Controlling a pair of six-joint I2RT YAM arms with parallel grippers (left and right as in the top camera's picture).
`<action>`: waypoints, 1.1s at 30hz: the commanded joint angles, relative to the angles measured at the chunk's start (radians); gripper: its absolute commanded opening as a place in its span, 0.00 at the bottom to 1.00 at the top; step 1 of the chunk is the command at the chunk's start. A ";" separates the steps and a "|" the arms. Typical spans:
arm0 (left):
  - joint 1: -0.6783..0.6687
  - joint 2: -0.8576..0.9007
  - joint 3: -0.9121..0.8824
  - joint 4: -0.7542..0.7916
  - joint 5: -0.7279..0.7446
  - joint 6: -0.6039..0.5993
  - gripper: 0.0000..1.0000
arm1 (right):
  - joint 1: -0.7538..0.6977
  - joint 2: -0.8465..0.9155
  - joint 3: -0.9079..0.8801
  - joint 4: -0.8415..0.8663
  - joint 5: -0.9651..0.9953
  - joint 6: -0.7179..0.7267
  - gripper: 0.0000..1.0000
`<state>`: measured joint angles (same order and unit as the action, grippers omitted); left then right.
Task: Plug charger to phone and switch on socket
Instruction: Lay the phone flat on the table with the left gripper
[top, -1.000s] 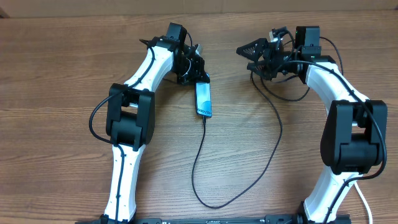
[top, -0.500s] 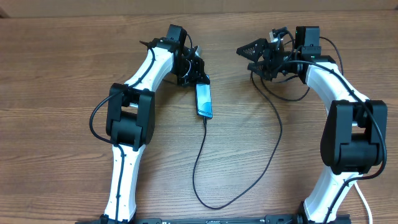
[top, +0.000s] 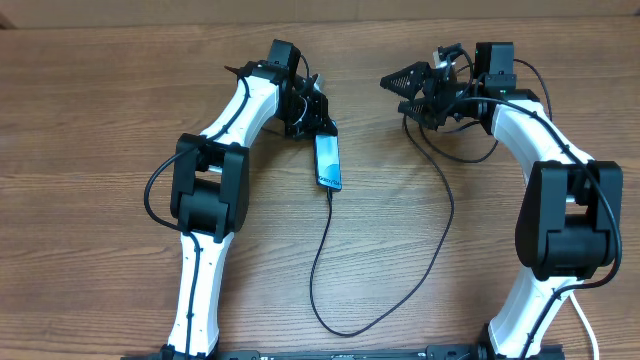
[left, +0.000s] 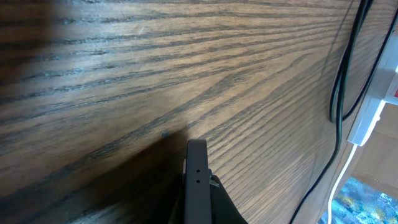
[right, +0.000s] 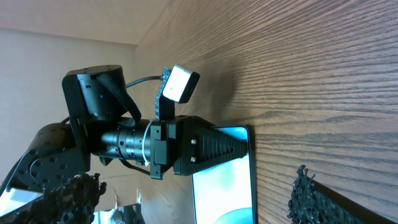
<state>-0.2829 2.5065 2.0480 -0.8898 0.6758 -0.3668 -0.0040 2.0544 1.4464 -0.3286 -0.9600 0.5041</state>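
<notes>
The phone (top: 328, 160) lies flat on the wooden table, its light blue screen up. The charger (top: 322, 250) is a thin black cable that runs from the phone's near end, loops toward the table front and climbs to the right arm. My left gripper (top: 320, 124) is shut, and its fingers lie flat on the phone's far end. The right wrist view shows that ribbed black left gripper (right: 239, 142) over the glowing phone (right: 227, 183). My right gripper (top: 398, 92) stands wide open to the phone's right, apart from it. The socket (left: 377, 99) shows only at the left wrist view's right edge, white with a red mark.
Black cable strands (left: 339, 74) and a white cord (left: 345, 168) run beside the socket. The cable's loop (top: 345, 330) reaches near the table's front edge. The left arm's white links (top: 205, 200) and the right arm's (top: 560, 200) stand on either side.
</notes>
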 joint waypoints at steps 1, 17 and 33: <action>-0.010 -0.008 -0.011 0.003 -0.025 0.004 0.09 | 0.003 0.005 0.014 0.004 0.010 -0.008 1.00; -0.010 -0.008 -0.011 0.002 -0.025 0.004 0.26 | 0.003 0.005 0.014 0.004 0.010 -0.008 1.00; -0.010 -0.008 -0.011 0.001 -0.025 0.004 0.28 | 0.003 0.005 0.014 0.004 0.010 -0.009 1.00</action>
<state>-0.2867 2.5065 2.0480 -0.8871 0.6655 -0.3664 -0.0040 2.0544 1.4464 -0.3294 -0.9600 0.5045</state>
